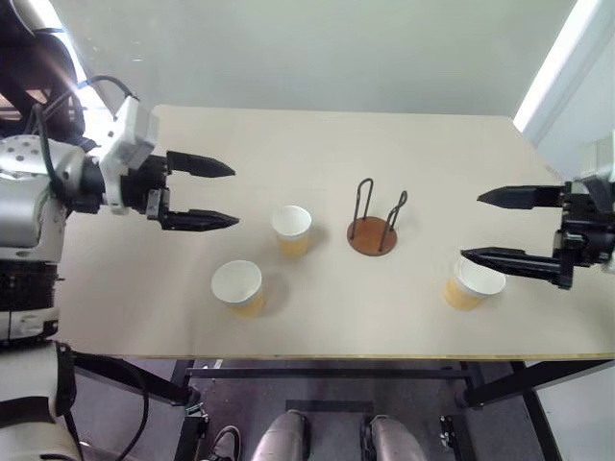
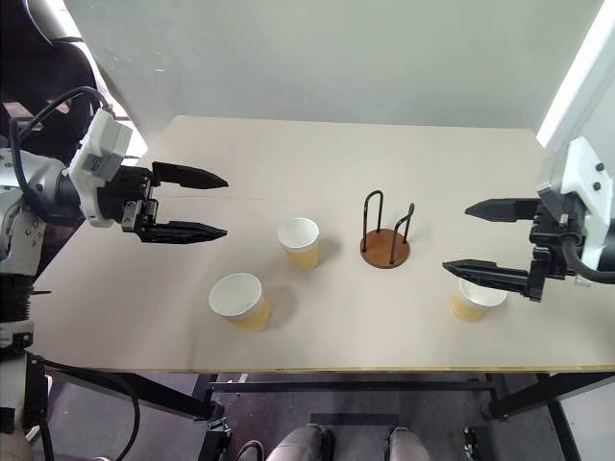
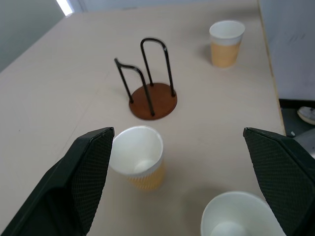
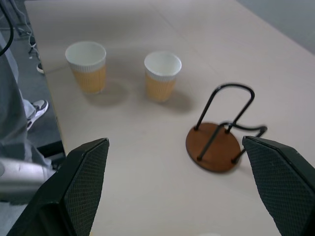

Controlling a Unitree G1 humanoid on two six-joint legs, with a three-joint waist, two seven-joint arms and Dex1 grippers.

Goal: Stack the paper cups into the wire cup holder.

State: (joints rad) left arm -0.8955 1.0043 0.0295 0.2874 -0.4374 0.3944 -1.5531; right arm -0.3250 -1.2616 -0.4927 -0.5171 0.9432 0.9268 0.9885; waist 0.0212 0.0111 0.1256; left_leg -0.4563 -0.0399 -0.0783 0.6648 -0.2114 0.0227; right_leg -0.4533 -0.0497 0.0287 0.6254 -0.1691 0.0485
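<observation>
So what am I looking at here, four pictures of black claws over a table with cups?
It is one moment seen by four cameras on a two-armed humanoid robot. Two pictures come from its head, looking down; the other two come from its wrists, looking along each claw. The left gripper and right gripper are both open and hold nothing. On the table stand three upright paper cups: one beside the wire cup holder, one nearer the front edge, one under the right gripper. The holder is empty.
</observation>
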